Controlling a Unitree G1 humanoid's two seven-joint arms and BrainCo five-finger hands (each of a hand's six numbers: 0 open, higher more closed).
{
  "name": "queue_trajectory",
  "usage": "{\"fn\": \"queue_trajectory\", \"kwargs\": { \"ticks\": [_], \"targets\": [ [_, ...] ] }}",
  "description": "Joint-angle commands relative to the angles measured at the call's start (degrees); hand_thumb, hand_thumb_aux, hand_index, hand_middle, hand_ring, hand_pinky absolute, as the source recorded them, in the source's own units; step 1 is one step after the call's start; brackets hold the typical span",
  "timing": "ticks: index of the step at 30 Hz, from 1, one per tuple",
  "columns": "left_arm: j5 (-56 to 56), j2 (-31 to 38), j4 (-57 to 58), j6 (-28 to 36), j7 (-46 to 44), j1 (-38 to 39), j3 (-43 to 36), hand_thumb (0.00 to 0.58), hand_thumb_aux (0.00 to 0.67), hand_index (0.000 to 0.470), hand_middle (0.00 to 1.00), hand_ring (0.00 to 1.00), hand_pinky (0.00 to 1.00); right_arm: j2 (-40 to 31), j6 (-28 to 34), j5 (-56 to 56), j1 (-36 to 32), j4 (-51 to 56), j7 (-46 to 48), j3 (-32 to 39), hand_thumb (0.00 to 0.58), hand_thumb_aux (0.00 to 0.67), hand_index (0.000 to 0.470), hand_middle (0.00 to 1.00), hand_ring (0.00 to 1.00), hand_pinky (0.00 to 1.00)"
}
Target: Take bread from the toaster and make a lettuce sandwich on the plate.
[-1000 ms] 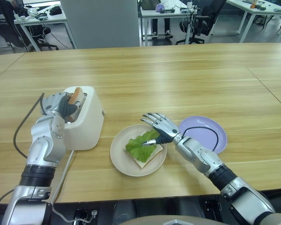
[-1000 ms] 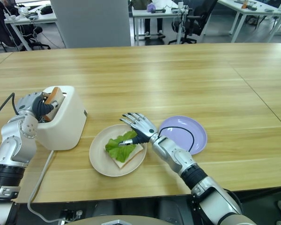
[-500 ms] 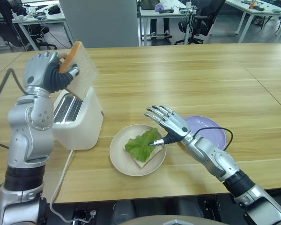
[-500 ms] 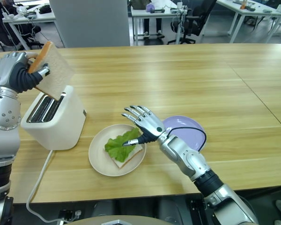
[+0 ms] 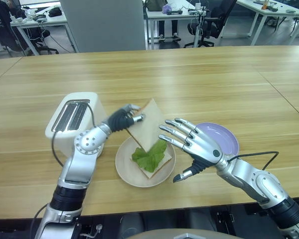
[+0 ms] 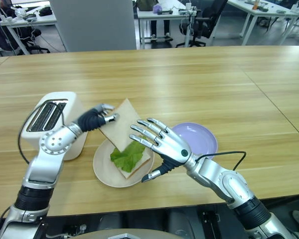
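Observed from the table side: the left hand (image 5: 121,119) is closed on one upper corner of a bread slice (image 5: 148,127), which it holds tilted over the tan plate (image 5: 123,172). The slice's lower edge is at the lettuce; whether it touches the leaf cannot be told. The lettuce (image 5: 148,155) lies on a second, lower slice (image 5: 159,168) that sits flat on the tan plate, with its pale corner showing past the leaf on the near right side. The toaster (image 5: 70,120) stands upright to the left of the plate, just beside it, slots facing up, with the left forearm passing in front of it. The right hand (image 5: 202,149) is spread wide and holds nothing; it hovers above the wooden table (image 5: 189,79) at the right rim of the tan plate, with its fingers pointing toward the held slice but apart from it. A purple plate (image 5: 224,137) lies on the table behind the right hand.
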Motion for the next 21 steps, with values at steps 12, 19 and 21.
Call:
{"fn": "queue_trajectory", "kwargs": {
  "ticks": [12, 19, 21],
  "targets": [
    [-5.61, -0.35, 22.79, -8.75, -6.49, -4.07, -3.00, 0.580, 0.670, 0.460, 1.00, 1.00, 1.00, 3.32, -1.81, -0.56, -0.97, 10.74, 10.86, 4.99, 0.000, 0.000, 0.000, 0.00, 0.00, 0.00],
    [-4.72, -1.49, 29.48, -11.57, -6.34, -4.50, -5.34, 0.580, 0.670, 0.460, 1.00, 1.00, 1.00, 6.14, -1.01, -0.94, -3.46, 18.72, 15.65, 9.05, 0.000, 0.000, 0.000, 0.00, 0.00, 0.00],
    [-3.93, -1.84, 31.05, -12.31, -6.18, -4.32, -6.22, 0.580, 0.670, 0.460, 1.00, 1.00, 1.00, 6.81, -0.80, -1.15, -4.24, 20.46, 16.68, 10.08, 0.000, 0.000, 0.000, 0.00, 0.00, 0.00]
  ]
}}
